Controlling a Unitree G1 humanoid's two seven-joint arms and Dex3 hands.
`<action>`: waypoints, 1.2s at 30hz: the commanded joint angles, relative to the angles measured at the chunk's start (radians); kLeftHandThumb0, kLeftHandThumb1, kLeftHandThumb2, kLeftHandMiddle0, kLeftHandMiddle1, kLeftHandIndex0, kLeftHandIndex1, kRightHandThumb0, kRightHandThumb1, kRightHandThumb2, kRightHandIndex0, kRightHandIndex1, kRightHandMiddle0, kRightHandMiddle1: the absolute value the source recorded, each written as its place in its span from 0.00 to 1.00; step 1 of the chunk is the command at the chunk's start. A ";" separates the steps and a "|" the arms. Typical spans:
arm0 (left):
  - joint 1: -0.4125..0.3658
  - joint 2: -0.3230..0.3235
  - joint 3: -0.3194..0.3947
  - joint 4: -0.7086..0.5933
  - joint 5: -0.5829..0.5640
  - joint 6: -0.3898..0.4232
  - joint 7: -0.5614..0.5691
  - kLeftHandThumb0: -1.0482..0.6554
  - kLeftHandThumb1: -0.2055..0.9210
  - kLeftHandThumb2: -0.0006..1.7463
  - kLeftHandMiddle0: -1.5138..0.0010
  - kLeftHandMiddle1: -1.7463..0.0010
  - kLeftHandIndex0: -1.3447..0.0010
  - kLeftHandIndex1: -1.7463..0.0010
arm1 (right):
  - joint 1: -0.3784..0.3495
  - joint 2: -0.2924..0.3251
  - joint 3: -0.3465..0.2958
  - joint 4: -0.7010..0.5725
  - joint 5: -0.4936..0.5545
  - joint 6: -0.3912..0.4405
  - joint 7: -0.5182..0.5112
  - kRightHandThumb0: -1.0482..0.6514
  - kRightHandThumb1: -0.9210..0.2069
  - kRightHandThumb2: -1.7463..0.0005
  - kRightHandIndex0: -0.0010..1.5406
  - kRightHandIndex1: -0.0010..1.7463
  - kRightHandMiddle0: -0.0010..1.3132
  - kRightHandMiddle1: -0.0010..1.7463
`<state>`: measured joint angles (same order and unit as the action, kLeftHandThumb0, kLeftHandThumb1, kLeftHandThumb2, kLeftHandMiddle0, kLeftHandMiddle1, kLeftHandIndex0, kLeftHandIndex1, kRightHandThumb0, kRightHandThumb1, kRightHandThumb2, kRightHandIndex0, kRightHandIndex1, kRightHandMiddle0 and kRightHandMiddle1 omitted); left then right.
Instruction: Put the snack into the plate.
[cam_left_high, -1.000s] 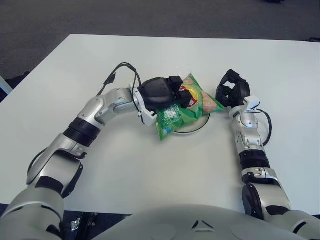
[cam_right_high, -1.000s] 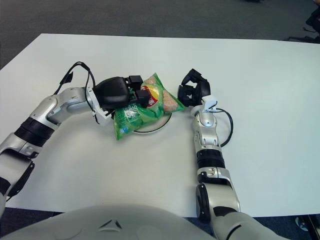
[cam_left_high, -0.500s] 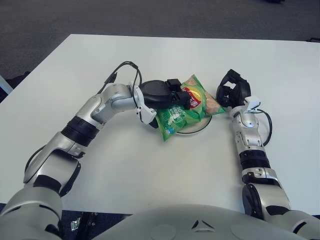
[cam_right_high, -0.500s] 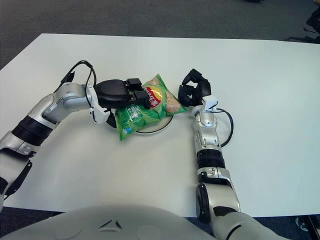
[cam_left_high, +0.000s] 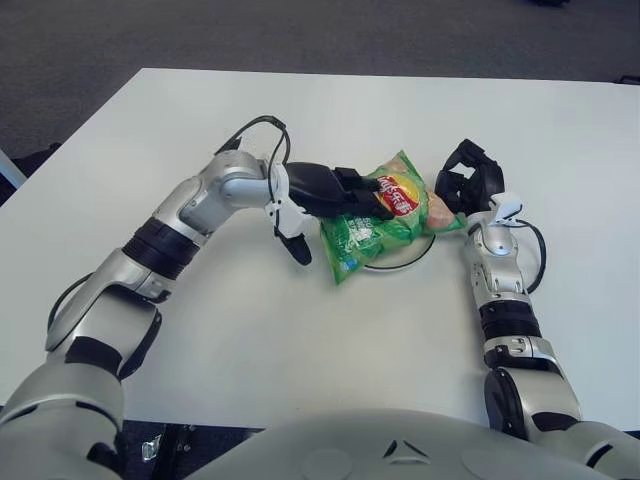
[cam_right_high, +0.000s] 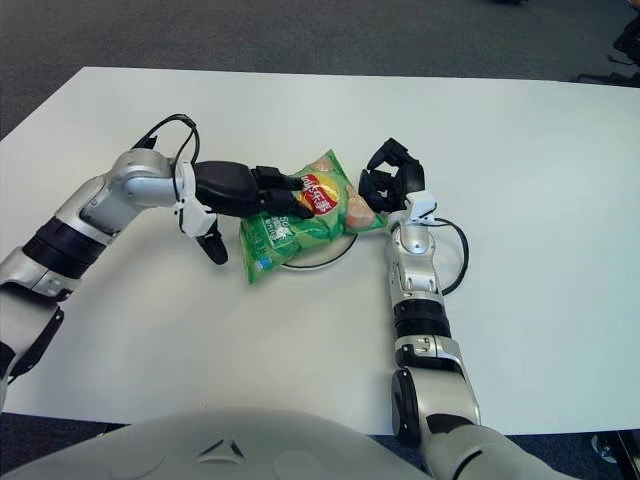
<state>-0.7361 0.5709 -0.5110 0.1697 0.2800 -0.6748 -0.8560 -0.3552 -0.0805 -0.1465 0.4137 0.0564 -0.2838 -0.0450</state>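
Fingers (cam_left_high: 372, 186) of your left hand (cam_left_high: 335, 190) rested on the snack (cam_left_high: 385, 215), which lay over the plate (cam_left_high: 405, 257), near end overhanging. Right hand (cam_left_high: 463, 185) showed just right of the snack, fingers curled, holding nothing. Best to centre the snack before you move away.

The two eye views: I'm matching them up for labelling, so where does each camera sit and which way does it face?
Left eye view: on the head, looking forward and down at the white table; both arms and the chest show.
Right eye view: same head, slightly to the right, same downward aim; same body parts, shifted left.
Shared: left hand on the green snack bag over the plate, right hand beside it.
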 joint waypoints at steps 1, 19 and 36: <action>0.004 0.007 0.008 0.026 -0.011 -0.006 -0.019 0.04 0.82 0.25 1.00 1.00 1.00 0.99 | 0.105 0.027 0.007 0.037 -0.007 0.011 -0.007 0.30 0.65 0.15 0.83 1.00 0.55 1.00; 0.004 0.006 0.115 0.081 -0.282 0.004 -0.119 0.01 0.87 0.15 1.00 1.00 1.00 1.00 | 0.097 0.032 0.006 0.027 -0.006 0.064 -0.041 0.30 0.67 0.14 0.84 1.00 0.57 1.00; 0.004 0.113 0.282 0.070 -0.409 0.006 -0.191 0.00 0.89 0.14 1.00 1.00 1.00 1.00 | 0.074 0.022 0.002 0.069 0.010 0.046 -0.008 0.30 0.65 0.16 0.85 1.00 0.55 1.00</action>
<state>-0.7261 0.6318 -0.2762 0.2623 -0.1002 -0.6804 -1.0290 -0.3645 -0.0764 -0.1412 0.4274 0.0584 -0.2179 -0.0613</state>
